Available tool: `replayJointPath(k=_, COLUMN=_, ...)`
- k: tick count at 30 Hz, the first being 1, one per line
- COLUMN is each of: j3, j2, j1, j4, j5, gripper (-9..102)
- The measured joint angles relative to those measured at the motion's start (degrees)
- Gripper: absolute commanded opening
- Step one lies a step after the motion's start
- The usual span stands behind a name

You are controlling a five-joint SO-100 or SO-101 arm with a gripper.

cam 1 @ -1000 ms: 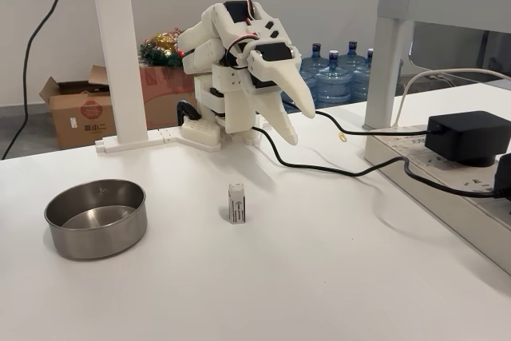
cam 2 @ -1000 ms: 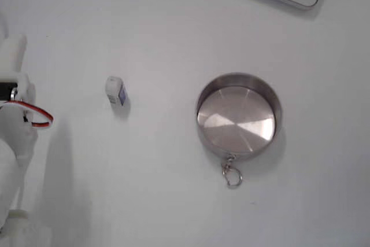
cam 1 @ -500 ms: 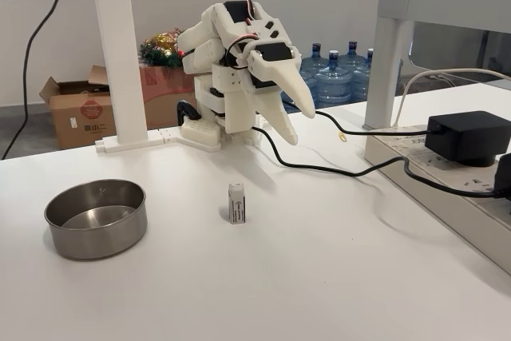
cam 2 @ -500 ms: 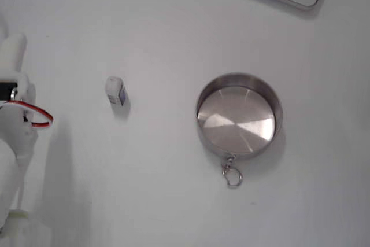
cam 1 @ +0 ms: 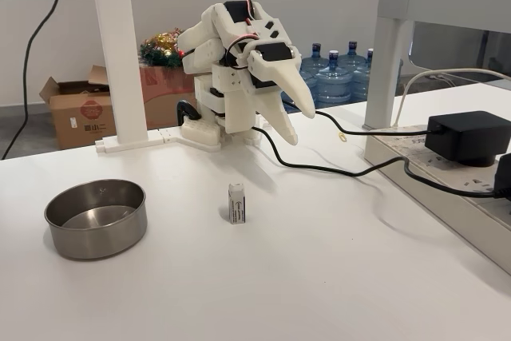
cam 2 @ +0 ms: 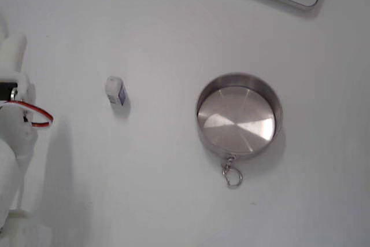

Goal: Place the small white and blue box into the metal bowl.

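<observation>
No change is seen: the gripper (cam 1: pixel 294 121), fingers part open, stays folded behind the small white and blue box (cam 1: pixel 236 202); grasping remains undone.

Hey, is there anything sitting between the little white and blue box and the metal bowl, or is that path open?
Nothing visible blocks it. In both fixed views, only bare white table lies between the small white and blue box and the round grey steel bowl. The bowl's small ring hangs off its edge, not toward the box.
</observation>
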Motion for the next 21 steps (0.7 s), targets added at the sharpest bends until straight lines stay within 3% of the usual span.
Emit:
replayJointPath(k=9, j3=0.0, j2=0.0, j1=0.0, j4=0.0, j5=0.0, gripper=2)
replayJointPath(k=21, j3=0.0, j2=0.0, j1=0.0, j4=0.0, j5=0.0, gripper=0)
